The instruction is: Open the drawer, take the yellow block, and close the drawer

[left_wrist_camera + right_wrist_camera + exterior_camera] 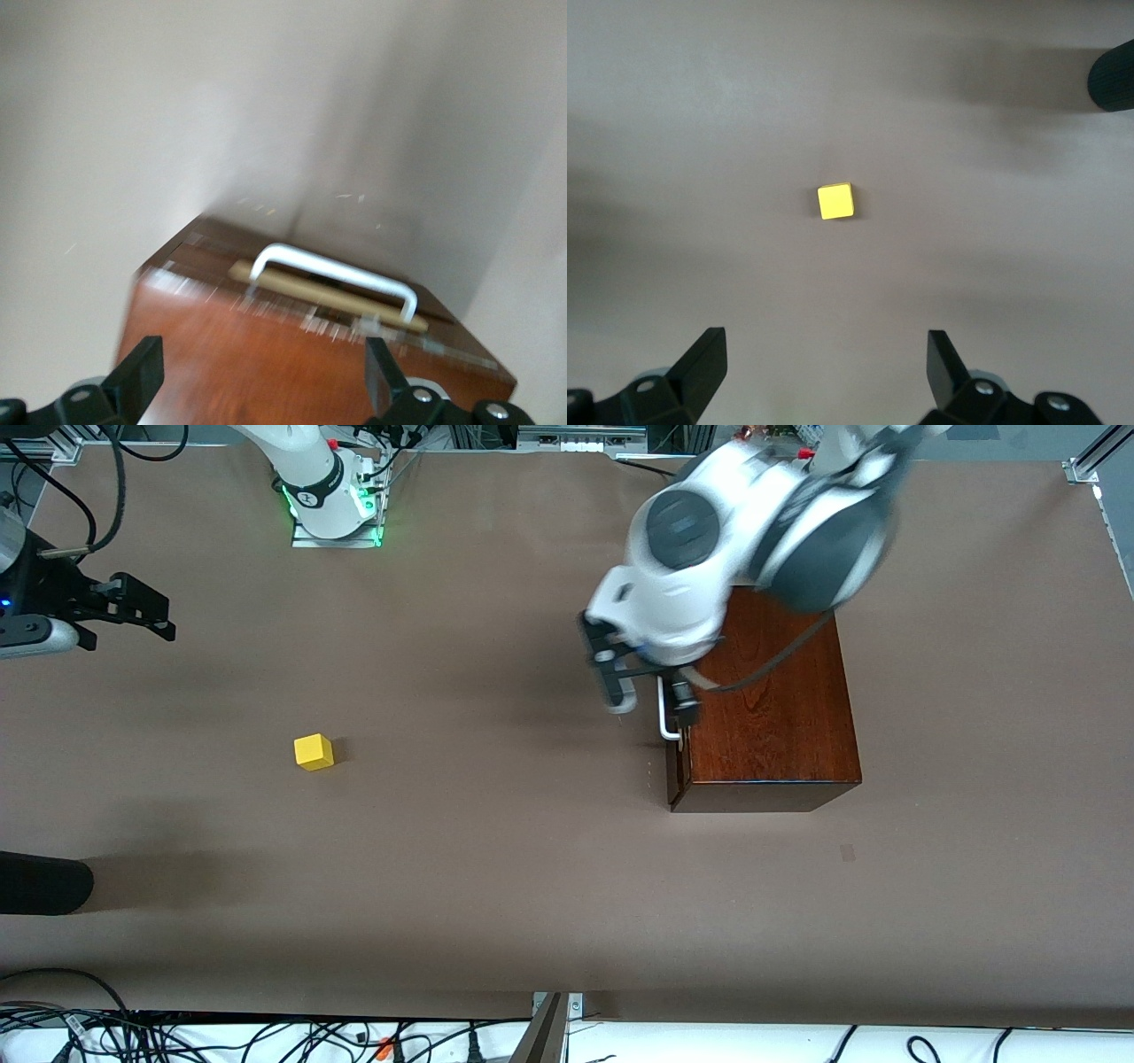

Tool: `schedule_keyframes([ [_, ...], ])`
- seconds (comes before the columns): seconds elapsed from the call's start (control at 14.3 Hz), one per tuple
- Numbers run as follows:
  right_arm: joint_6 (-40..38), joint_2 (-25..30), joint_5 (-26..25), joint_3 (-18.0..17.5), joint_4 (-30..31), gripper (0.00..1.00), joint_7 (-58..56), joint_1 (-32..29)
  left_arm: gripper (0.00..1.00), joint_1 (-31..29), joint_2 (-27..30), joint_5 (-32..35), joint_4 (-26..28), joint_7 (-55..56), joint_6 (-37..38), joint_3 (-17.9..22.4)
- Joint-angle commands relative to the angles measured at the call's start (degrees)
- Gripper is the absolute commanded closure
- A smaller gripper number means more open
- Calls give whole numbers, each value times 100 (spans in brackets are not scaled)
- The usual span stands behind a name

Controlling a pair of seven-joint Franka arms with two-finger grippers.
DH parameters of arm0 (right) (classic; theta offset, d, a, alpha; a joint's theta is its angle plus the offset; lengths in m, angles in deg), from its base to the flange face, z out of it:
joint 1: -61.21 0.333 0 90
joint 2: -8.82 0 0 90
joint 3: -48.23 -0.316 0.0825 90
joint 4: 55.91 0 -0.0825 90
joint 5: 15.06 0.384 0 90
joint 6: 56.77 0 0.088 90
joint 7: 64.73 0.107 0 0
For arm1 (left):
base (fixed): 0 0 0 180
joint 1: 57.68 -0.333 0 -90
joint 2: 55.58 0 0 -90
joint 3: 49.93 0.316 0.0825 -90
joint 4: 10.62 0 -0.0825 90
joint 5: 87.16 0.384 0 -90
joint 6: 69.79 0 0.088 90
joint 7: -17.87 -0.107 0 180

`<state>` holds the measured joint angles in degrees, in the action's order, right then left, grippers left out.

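Observation:
The dark reddish-brown wooden box (771, 708) stands toward the left arm's end of the table. Its drawer front with the white bar handle (666, 722) faces the right arm's end. In the left wrist view a thin pale strip shows under the handle (332, 276). My left gripper (651, 701) is open, over the box's handle edge and well above the handle; it also shows in the left wrist view (261, 354). The yellow block (314, 751) lies on the bare table, also in the right wrist view (835, 201). My right gripper (158, 613) hangs open and empty above the table (824, 350).
A dark rounded object (44, 881) lies at the table's edge at the right arm's end, also in the right wrist view (1109, 75). Cables (266, 1036) run along the edge nearest the front camera. The right arm's base (328, 491) stands at the top edge.

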<state>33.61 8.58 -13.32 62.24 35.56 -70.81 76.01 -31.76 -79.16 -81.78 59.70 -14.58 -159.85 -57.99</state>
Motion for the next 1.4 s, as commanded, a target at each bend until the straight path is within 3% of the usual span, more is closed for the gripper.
schedule_keyframes([
  [0.0,-152,-46,142,23,-138,0,29,-39,0,-577,687,-160,360,457,250,-55],
  [0.42,-152,-46,142,23,-138,0,29,-39,0,-1378,1136,-353,307,2259,918,-11],
  [0.56,-152,-46,142,23,-138,0,20,-39,0,-1920,1197,-423,315,2330,1095,-72],
  [0.7,-161,-46,142,23,-138,0,20,-39,0,-2413,1364,-948,403,2374,1183,-29],
  [0.98,-161,-46,142,58,-138,0,20,-39,0,-2731,1373,-986,429,3052,1351,-20],
  [1.12,-161,-55,142,58,-138,0,20,-39,0,-2741,1574,-925,778,3052,1001,-29],
  [1.33,-161,-46,142,58,-138,0,20,-39,0,-2925,2181,-898,1781,3008,236,-29],
])
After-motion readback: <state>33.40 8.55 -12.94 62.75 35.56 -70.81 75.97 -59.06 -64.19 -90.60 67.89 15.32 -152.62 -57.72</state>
